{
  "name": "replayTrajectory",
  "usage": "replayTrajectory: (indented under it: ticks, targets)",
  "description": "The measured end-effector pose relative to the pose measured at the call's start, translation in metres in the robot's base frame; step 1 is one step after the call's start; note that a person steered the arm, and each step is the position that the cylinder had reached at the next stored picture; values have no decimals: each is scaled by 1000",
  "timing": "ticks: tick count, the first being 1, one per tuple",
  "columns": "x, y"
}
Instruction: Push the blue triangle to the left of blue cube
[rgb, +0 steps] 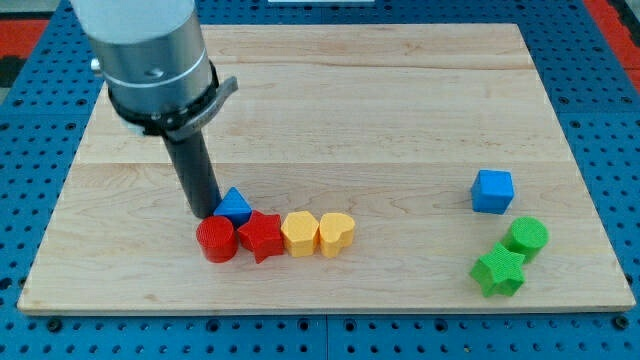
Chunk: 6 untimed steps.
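The blue triangle lies at the view's lower left of the wooden board, just above a red star. My tip rests on the board against the triangle's left side, just above a red cylinder. The blue cube stands far off at the view's right, well apart from the triangle.
A row lies just below the triangle: red cylinder, red star, yellow hexagon, yellow heart. A green cylinder and a green star sit below the blue cube. The arm's grey body hangs over the upper left.
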<state>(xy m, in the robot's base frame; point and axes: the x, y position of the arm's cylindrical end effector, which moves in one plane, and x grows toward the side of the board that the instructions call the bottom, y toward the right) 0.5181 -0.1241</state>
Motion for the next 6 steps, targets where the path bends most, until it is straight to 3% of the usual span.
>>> replayTrajectory:
  ticks: [1, 3, 4, 6]
  targets:
    - [19, -1]
    - [-28, 25]
    - [-27, 55]
    - [11, 16]
